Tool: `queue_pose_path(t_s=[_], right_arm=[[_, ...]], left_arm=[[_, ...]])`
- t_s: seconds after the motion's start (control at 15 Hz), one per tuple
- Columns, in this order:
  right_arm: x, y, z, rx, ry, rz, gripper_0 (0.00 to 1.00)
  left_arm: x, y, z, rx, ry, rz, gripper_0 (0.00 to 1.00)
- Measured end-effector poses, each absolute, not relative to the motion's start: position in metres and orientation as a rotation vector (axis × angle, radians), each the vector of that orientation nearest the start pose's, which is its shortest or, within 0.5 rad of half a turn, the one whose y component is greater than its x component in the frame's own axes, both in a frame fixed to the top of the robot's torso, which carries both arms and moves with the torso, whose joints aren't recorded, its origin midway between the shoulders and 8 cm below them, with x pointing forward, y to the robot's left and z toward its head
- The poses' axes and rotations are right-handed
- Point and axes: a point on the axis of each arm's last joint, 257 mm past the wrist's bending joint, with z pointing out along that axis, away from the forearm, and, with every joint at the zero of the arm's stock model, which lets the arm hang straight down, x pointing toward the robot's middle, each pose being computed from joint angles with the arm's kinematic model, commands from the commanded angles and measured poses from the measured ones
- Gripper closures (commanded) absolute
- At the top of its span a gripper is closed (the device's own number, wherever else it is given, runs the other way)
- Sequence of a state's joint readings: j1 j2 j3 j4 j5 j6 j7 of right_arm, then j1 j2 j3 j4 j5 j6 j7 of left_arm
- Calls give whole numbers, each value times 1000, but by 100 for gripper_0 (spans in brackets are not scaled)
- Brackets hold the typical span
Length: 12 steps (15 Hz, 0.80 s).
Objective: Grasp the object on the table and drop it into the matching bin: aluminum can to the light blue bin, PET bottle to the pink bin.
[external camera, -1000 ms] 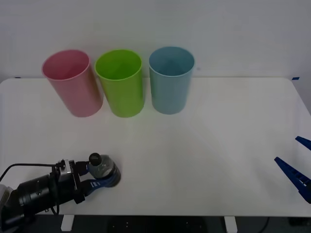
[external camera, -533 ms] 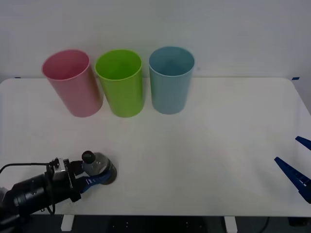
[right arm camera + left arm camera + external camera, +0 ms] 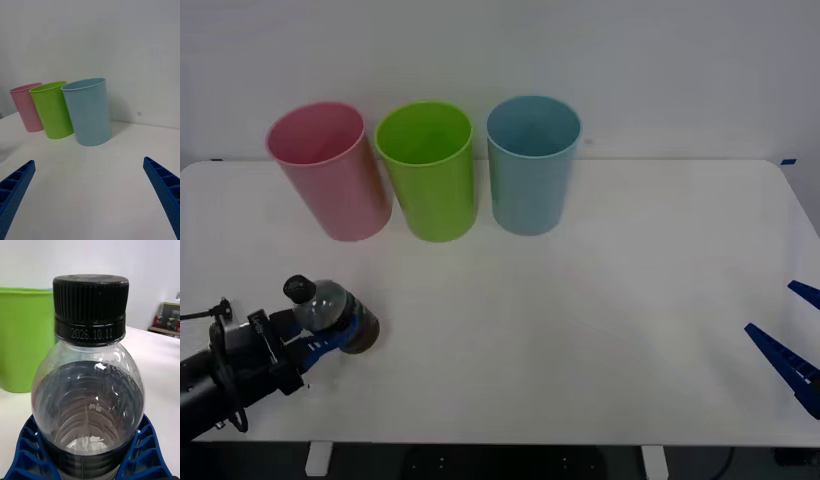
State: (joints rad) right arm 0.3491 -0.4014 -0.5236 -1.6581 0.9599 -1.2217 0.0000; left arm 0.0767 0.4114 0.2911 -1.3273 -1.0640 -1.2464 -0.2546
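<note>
- The pink bin (image 3: pixel 330 170), a green bin (image 3: pixel 428 170) and the light blue bin (image 3: pixel 531 163) stood in a row at the table's (image 3: pixel 610 300) far edge.
- The cap of the PET bottle (image 3: pixel 330 312) read "2026.10.11" (dark liquid below).
- My left gripper (image 3: pixel 330 335) clamped that bottle near the table's front-left corner; my right gripper (image 3: pixel 792 345) waited, fingers spread, at the right edge.

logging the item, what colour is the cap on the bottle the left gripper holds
Black, with ribbed sides; the cap on the PET bottle shows best in the left wrist view.
</note>
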Motion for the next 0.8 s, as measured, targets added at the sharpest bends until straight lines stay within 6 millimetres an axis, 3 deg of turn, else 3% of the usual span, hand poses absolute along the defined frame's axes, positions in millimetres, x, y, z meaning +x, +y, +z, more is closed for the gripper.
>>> queue_pose_path(t_s=[0.53, 0.8], right_arm=[[342, -330, -169, -465, 1441, 567, 0], [342, -330, -169, -465, 1441, 567, 0]], left_arm=[[418, 292, -154, 383, 1410, -560, 100], [423, 302, -115, 295, 1380, -602, 100]])
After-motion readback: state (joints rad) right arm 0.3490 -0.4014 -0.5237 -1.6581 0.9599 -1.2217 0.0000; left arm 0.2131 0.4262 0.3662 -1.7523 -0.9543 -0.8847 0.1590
